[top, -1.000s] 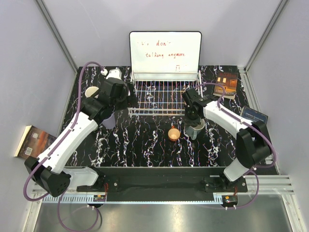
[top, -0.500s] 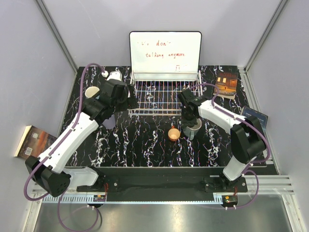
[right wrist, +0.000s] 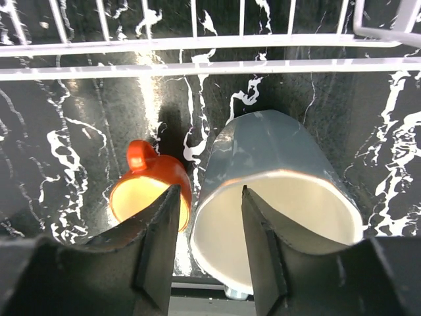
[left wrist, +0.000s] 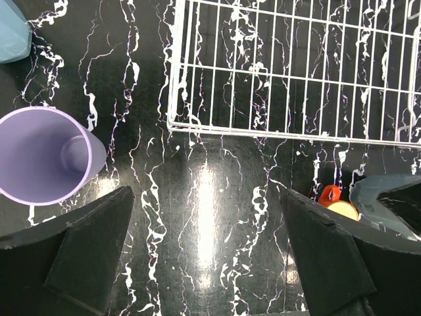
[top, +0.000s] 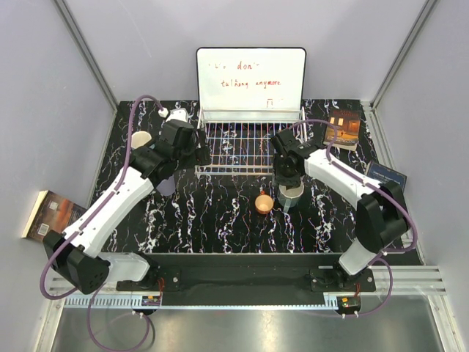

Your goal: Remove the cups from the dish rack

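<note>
The white wire dish rack (top: 249,143) stands at the back centre, and no cup shows in it. It also shows in the left wrist view (left wrist: 296,72). A grey cup (top: 291,193) stands upright on the table just in front of the rack, beside the small orange cup (top: 264,203). My right gripper (top: 287,176) is open over the grey cup (right wrist: 276,191). One finger is inside its rim and the other is outside, next to the orange cup (right wrist: 148,191). My left gripper (top: 196,152) is open and empty near the rack's front left corner. The lilac cup (left wrist: 43,155) stands to its left.
A pale cup (top: 141,138) stands at the far left, and a light blue edge (left wrist: 12,33) shows in the left wrist view. A whiteboard (top: 250,79) stands behind the rack. Books lie at the right (top: 343,126) (top: 385,176) and off the table at the left (top: 51,214).
My right gripper has drawn back toward the rack, and the grey cup now stands beside the orange cup. My left gripper has barely moved.
</note>
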`<state>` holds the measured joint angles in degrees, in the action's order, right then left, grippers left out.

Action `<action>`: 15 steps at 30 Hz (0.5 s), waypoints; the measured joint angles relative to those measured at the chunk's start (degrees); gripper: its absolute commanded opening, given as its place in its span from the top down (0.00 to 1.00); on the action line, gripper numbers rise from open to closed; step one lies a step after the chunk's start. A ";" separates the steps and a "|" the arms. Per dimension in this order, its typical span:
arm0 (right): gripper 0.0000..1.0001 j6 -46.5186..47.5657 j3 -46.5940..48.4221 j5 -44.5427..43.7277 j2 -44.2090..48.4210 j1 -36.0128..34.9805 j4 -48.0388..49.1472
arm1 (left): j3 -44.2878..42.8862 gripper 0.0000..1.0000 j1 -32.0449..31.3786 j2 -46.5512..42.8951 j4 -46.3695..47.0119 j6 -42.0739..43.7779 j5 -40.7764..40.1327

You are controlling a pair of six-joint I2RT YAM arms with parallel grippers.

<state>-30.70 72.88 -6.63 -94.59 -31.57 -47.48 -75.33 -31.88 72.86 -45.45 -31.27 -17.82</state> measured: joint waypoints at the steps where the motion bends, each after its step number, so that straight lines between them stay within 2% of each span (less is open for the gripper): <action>1: 0.48 0.00 0.22 -0.07 0.46 0.00 -0.22 | -0.02 0.01 0.00 0.17 0.00 0.00 0.00; 13: 0.45 1.22 6.78 -3.04 7.23 -0.04 -3.21 | -0.09 0.01 0.00 0.50 0.02 1.46 -0.50; 15: 0.41 2.36 8.70 -3.89 9.01 -0.04 -2.91 | -0.33 0.01 0.00 0.85 -0.02 1.95 -0.92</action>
<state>-28.34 81.58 -10.52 -85.58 -31.62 -50.39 -75.66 -31.88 73.71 -45.47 -29.32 -18.74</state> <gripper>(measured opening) 0.547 0.987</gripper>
